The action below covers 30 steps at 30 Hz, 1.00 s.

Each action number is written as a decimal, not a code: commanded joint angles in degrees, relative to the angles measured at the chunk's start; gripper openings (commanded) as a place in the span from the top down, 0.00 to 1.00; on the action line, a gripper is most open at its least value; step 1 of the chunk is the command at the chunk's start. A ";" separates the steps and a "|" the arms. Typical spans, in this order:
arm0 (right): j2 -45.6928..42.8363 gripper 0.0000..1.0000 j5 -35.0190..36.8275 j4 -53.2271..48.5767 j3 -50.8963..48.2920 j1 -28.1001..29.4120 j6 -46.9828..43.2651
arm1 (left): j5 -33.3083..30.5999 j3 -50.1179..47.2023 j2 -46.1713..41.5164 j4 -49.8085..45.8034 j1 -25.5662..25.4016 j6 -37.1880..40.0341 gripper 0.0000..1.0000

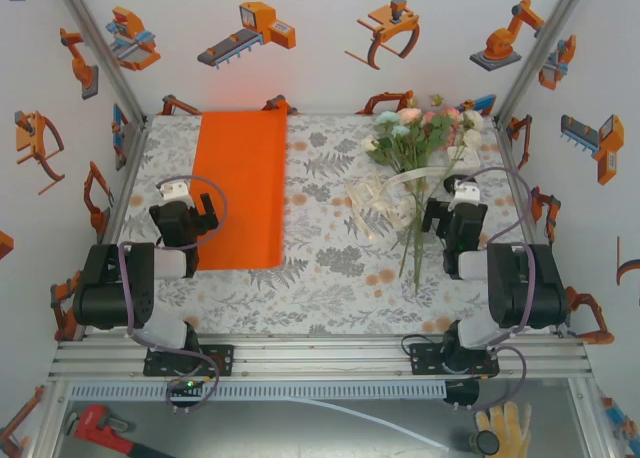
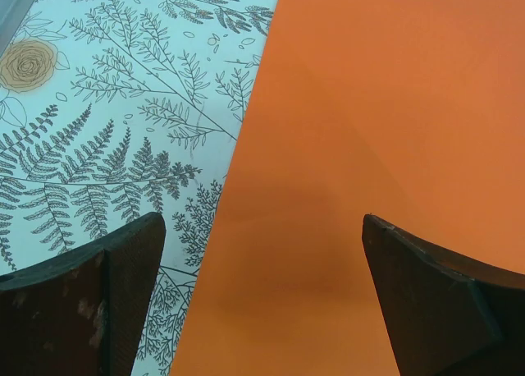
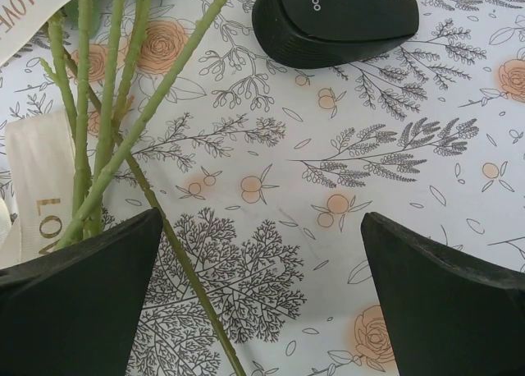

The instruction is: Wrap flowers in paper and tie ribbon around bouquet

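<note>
Flower stems (image 3: 161, 93) beside black mouse (image 3: 336, 19)

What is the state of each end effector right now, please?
Left end effector: open, empty, above the paper.
Right end effector: open, empty, beside the flowers.

Orange paper (image 1: 240, 188); pink-cream flowers (image 1: 425, 128); cream ribbon (image 1: 385, 193).

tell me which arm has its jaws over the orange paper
The left arm: open jaws straddling an edge of the paper; the right arm is at the stems of the flowers, by the ribbon.
</note>
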 commanded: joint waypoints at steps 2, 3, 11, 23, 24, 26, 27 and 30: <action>0.65 0.01 -0.33 1.98 1.50 -0.45 -0.30 | -0.56 0.61 -0.08 -0.03 -0.05 0.96 0.03; 0.65 0.01 -0.35 1.98 1.47 -0.46 -0.34 | -0.53 0.61 -0.07 -0.01 -0.04 0.91 0.03; 0.59 0.01 -0.34 1.98 1.47 -0.46 -0.35 | -0.39 0.71 -0.07 -0.10 0.04 0.88 0.03; 0.54 0.01 0.46 2.40 1.11 -0.46 -0.11 | -0.44 0.65 -0.08 -0.09 0.04 0.89 0.03; 0.56 0.01 0.46 2.50 1.02 -0.46 -0.04 | -0.39 0.62 -0.20 -0.01 0.04 0.87 0.03; 0.49 0.01 0.38 2.98 0.82 -0.46 -0.04 | -0.39 0.61 -0.08 -0.01 0.02 0.88 0.03; 0.56 0.01 0.37 3.20 0.64 -0.44 -0.03 | -0.40 0.60 -0.18 -0.01 0.00 0.86 0.03; 0.43 0.01 0.45 3.82 0.35 -0.42 0.04 | -0.34 0.55 -0.20 0.17 -0.03 0.89 0.03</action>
